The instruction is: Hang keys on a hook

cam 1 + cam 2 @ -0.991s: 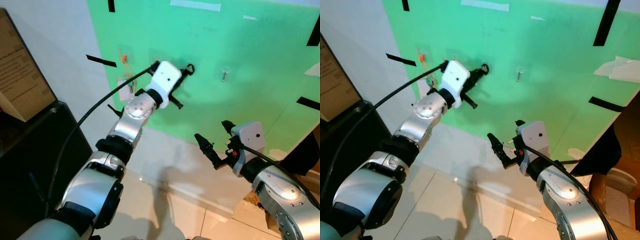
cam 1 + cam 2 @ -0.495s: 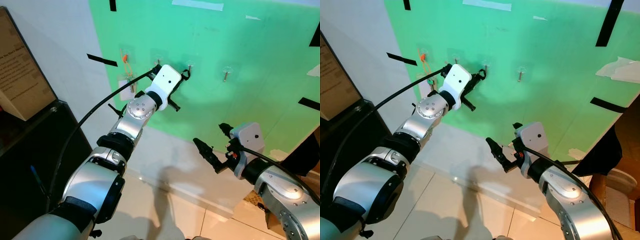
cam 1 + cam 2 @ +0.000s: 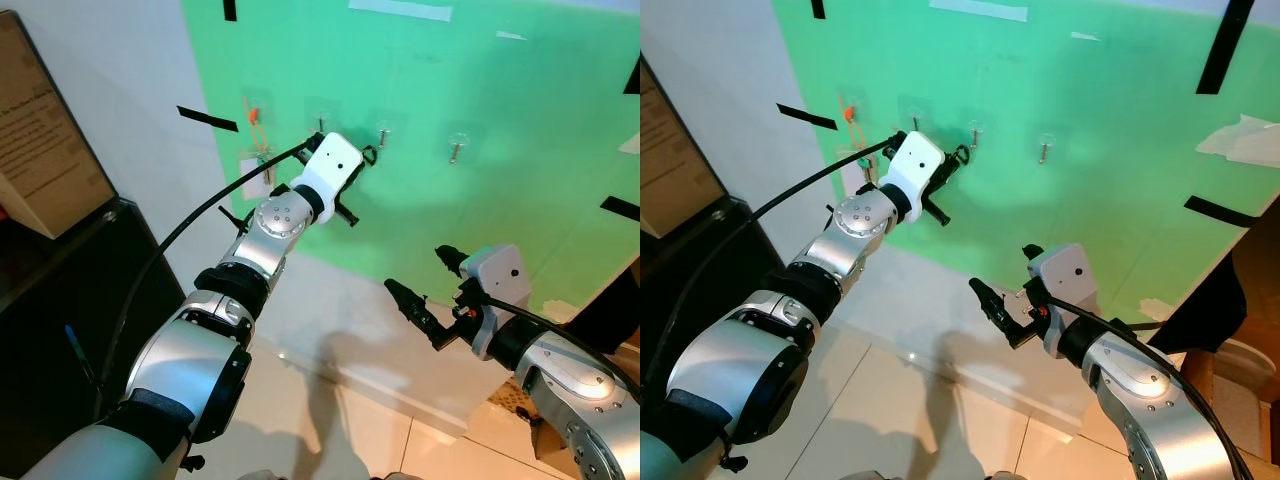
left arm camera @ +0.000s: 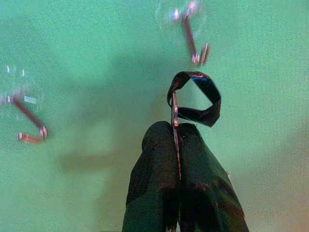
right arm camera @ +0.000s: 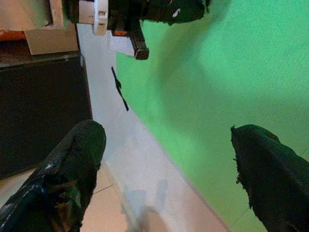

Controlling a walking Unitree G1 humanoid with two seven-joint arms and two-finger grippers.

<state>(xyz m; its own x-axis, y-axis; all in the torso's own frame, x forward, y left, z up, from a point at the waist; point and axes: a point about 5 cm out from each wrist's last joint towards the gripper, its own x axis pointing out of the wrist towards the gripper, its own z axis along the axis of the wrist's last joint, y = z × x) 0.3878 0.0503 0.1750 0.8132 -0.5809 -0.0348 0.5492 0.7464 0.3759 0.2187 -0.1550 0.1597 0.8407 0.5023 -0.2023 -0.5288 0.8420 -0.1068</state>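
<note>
- The keys (image 4: 175, 113) show as a thin metal blade pinched edge-on between the left gripper's (image 4: 177, 145) two black fingers, with a black loop (image 4: 195, 99) standing out past the fingertips
- That loop sits just short of a small metal hook (image 4: 192, 38) on the green board (image 4: 96, 72); in the left wrist view the hook's tip hangs just beyond the top of the loop, and I cannot tell whether they touch
- A second hook (image 4: 28, 118) lies well off to one side of the fingers, and in the head views an orange tag (image 3: 254, 116) with something pale hanging under it is on the hook farthest to the robot's left
- The left gripper's fingers are pressed tight on the key, with no gap between them but the blade itself
- The right gripper (image 3: 420, 312) hangs low, well away from the board, its fingers spread wide and holding nothing; it looks idle
- The step in hand looks like backing off: drawing the loop down and away from the hook
- The next move, as I judge it, calls for carrying the loop over the hook's upturned tip, settling it down, then parting the fingers
- The risk is that the loop may slide past the tip or twist as it nears
</note>
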